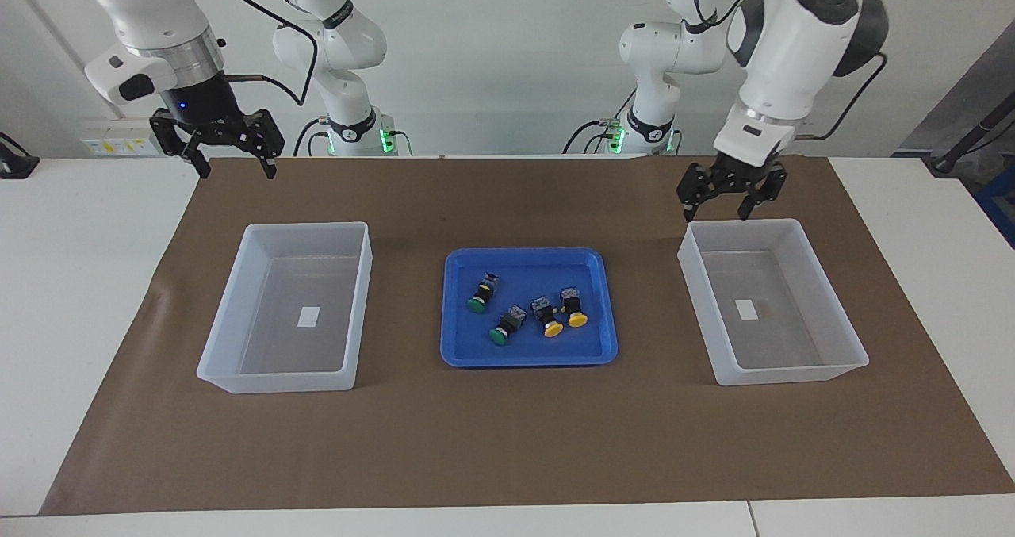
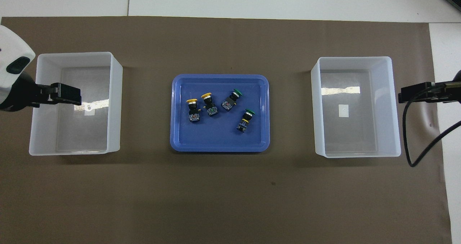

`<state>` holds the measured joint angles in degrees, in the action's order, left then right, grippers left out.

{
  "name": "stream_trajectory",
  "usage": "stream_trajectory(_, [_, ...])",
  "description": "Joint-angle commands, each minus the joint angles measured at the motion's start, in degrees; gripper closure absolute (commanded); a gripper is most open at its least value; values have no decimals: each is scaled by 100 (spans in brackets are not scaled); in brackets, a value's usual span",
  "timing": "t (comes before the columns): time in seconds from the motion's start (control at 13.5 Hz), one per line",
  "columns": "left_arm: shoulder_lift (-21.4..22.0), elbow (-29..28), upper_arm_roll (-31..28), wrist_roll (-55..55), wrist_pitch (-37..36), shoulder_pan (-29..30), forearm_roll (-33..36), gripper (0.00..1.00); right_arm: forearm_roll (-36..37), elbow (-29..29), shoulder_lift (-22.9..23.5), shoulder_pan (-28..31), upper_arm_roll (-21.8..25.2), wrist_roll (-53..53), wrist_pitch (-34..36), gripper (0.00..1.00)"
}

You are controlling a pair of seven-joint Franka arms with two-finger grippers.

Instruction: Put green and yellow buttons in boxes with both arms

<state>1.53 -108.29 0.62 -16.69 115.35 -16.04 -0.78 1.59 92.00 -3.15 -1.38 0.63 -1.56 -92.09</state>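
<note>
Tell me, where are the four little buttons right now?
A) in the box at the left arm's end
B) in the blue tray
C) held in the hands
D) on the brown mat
B: all four buttons lie in the blue tray, between the two boxes.
</note>
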Motion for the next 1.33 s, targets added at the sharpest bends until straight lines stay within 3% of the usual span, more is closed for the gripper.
stream_trajectory(0.0, [-581, -263, -71, -588, 1065, -460, -54, 0, 17, 170, -90, -3, -11, 59, 24, 0])
stream_trajectory(0.22, [-907, -859, -71, -677, 2471, -706, -63, 0, 17, -357, 261, 94, -2, 59, 279, 0])
stream_trajectory(0.37, [-1513, -834, -71, -817, 3017, -988, -63, 0, 17, -271, 289, 7, -10, -133, 139, 0])
stream_trajectory(0.59, [-1795, -790, -71, -844, 3265, -1094, -63, 0, 17, 255, 210, -326, -98, -494, -405, 0])
stream_trajectory(0.81, [-1884, -816, -71, -1037, 3345, -1208, -63, 0, 8, 441, 350, -608, -107, -653, -704, 0])
stream_trajectory(0.96, [-1876, -852, -71, -1221, 3345, -1296, -63, 0, 8, 896, 377, -1046, -107, -1080, -1229, 0])
stream_trajectory(1.04, [-1884, -852, -71, -1361, 3345, -1331, -63, 3, 8, 1177, 412, -1336, -107, -1519, -1598, 0])
stream_trajectory(1.26, [-1972, -843, -71, -1363, 3362, -1331, -63, 49, 8, 1259, 1104, -1934, -107, -2318, -2468, 0])
